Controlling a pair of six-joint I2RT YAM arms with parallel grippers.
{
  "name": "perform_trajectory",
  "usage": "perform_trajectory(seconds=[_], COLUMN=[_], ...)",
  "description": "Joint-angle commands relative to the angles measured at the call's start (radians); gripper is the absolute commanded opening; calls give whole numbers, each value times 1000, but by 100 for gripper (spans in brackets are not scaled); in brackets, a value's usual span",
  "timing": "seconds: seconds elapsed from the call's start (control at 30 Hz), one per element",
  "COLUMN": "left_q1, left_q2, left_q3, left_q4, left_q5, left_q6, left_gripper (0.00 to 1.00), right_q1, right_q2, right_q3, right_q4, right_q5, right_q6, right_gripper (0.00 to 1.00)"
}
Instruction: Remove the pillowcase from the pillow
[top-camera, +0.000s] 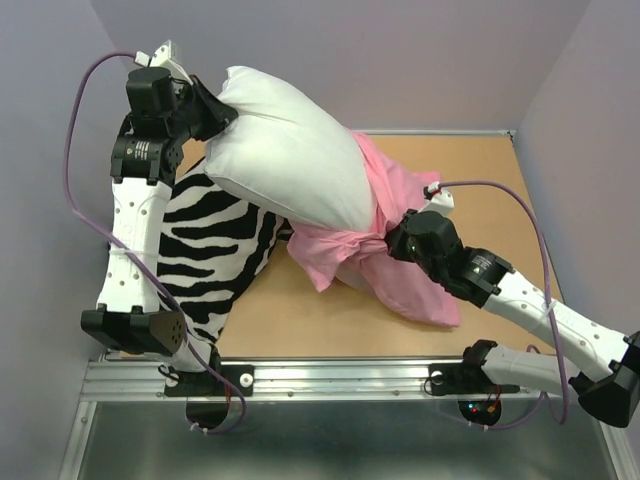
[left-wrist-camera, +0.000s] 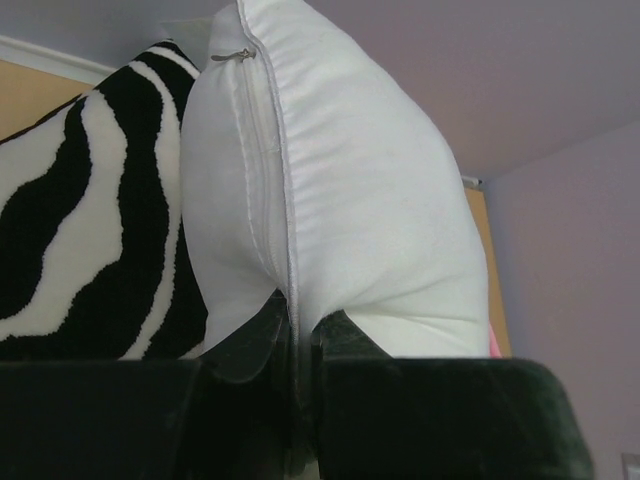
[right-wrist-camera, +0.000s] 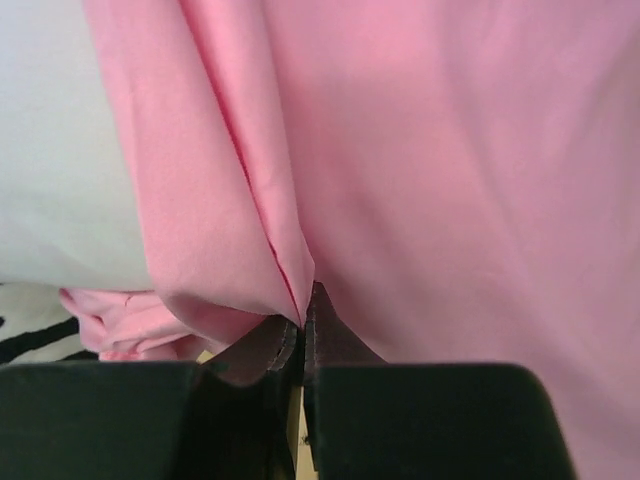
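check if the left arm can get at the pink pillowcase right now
Probably not: the left gripper is shut on the pillow at its seam, far left, and the pillow's bulk lies between it and the pillowcase.

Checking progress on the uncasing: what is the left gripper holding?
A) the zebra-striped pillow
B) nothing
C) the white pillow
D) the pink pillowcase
C: the left wrist view shows the left gripper shut on the seamed edge of the white pillow; the right gripper pinches the pink pillowcase.

Left claw (top-camera: 220, 113) high, right claw (top-camera: 393, 242) low — clamped
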Motion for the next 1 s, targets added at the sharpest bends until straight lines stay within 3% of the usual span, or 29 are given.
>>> perform_trajectory(seconds=[0.0,0.17,0.27,0.33,0.47,0.57,0.7,0.83,0.97], left_q1=[112,123,134,132,119,105,42,-73,-128], left_q2=[-5,29,32,17,-43,-68,-36,53,140], left_q3=[178,307,310,255,15,-70,-110,-23,94], left_q4=[243,190,178,205,303,337,363,342,274], left_q5=[-37,-23,-25,-1,22,18,21,7,-16], left_q6=[-35,-26,-24,-29,-24,-12,17,88,114], left_gripper=[0,0,0,0,0,2,15,28,42], right_q1=[-109,-346,-473,-481,-478,-439,-319,-62,-17], right_q2=[33,21,-12,-24,5,36,65,105,157], right_q3=[-71,-148,-145,-130,-111,-114,-101,-41,-27], right_q4=[-134,-55,-51,-51,10,67,152,196,208], right_q5=[107,-80,-166,-200,-452,-520,-573,-422,-329], right_q6=[-15,-112,-167,-175,-198,-207,-210,-186,-140], right_gripper=[2,1,1,1,1,1,1,1,1])
